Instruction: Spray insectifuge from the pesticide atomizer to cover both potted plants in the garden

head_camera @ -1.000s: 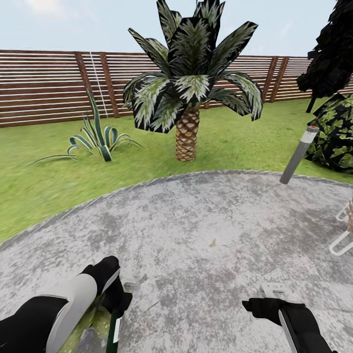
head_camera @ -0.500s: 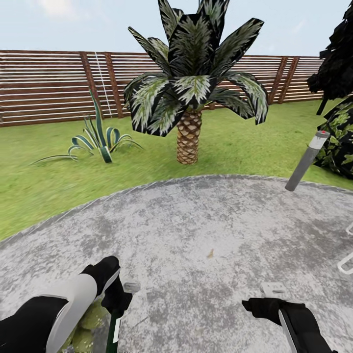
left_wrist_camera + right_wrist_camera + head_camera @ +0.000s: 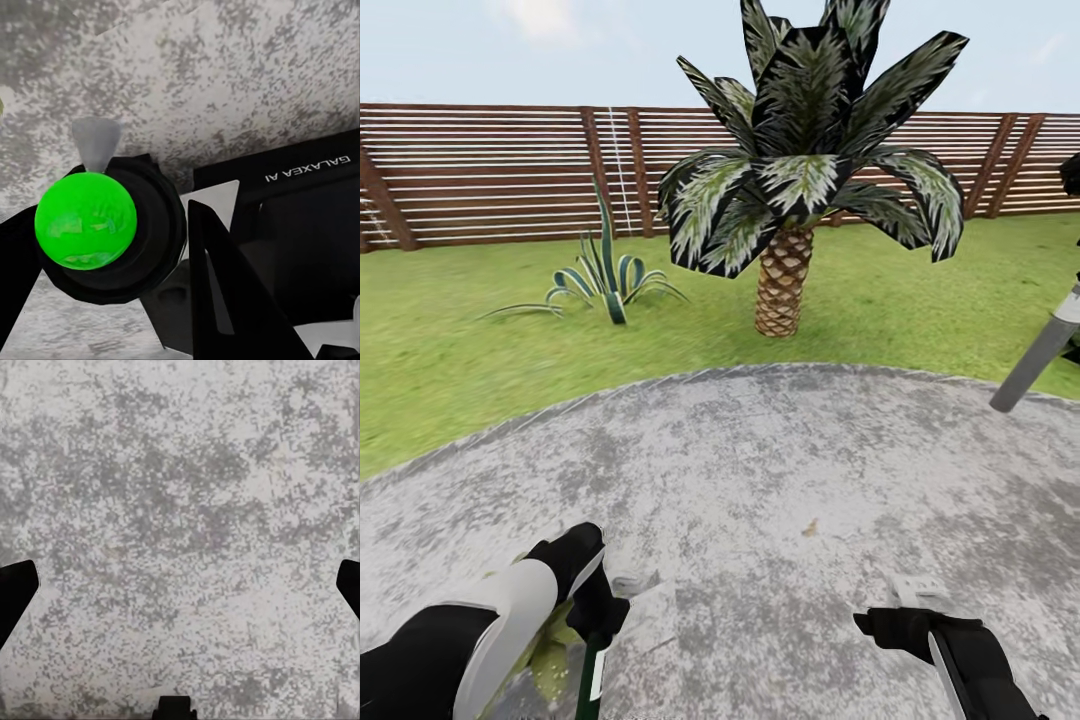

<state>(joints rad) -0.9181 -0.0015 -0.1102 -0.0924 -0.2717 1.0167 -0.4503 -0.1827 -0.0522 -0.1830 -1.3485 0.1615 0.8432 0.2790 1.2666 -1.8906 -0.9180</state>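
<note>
While the left gripper (image 3: 598, 625) clamps the atomizer (image 3: 591, 680) over the patio, it's hunting plants; one (image 3: 550, 650) sits under that arm. Right gripper (image 3: 920, 600) hangs open. Next: aim, spray.

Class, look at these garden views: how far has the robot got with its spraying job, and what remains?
Done: the pesticide atomizer is off the ground, clamped in the left gripper. In hand: it hangs over the patio beside green leaves, probably one potted plant; no spray can be made out. Left: covering both plants. The right gripper is open and empty.
</note>
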